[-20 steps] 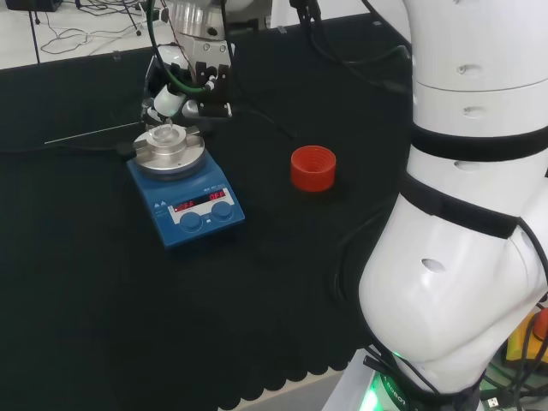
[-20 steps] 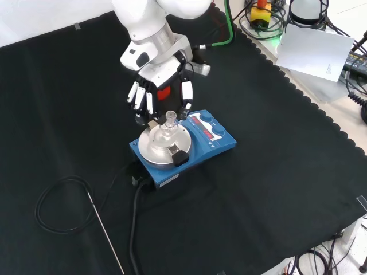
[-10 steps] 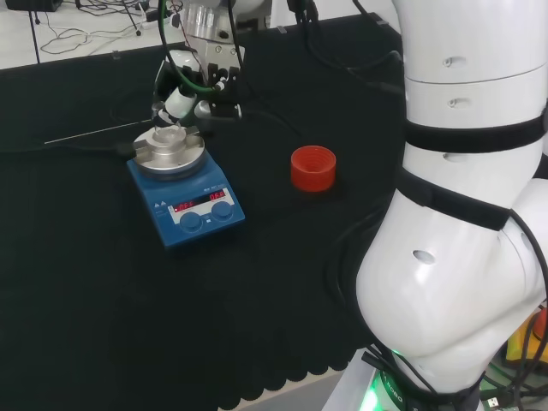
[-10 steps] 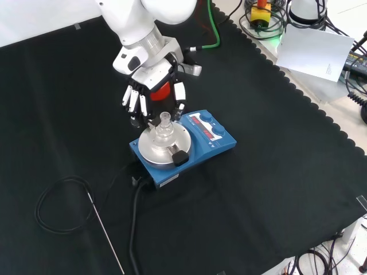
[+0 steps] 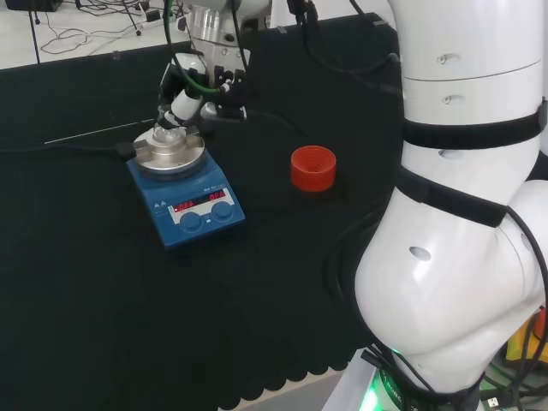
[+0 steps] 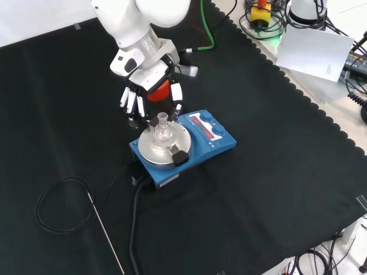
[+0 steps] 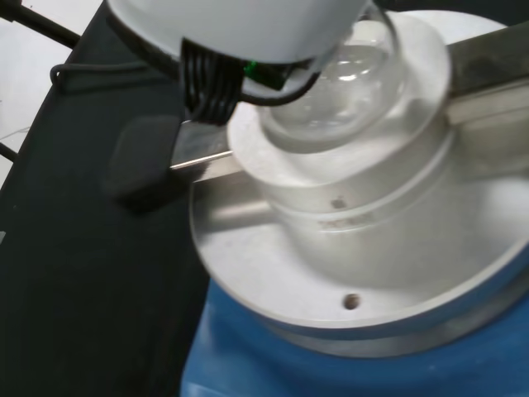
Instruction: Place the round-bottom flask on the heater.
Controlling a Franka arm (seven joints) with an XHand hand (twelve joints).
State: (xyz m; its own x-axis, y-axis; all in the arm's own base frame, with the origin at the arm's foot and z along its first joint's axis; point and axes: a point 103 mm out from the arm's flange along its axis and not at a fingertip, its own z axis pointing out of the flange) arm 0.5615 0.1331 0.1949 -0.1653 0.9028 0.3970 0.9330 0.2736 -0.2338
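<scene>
On the black-clothed table stand one blue heater with a round metal top, one clear round-bottom flask, one red ribbed ring stand and one thin metal rod. The flask is colourless glass with a short open neck pointing up, and its bulb sits in the hollow of the heater's metal block, where the wrist view shows it as a glassy dome. In the front view the hand hangs just behind and above the flask with its fingers straight and pointing down, holding the glass by its neck.
</scene>
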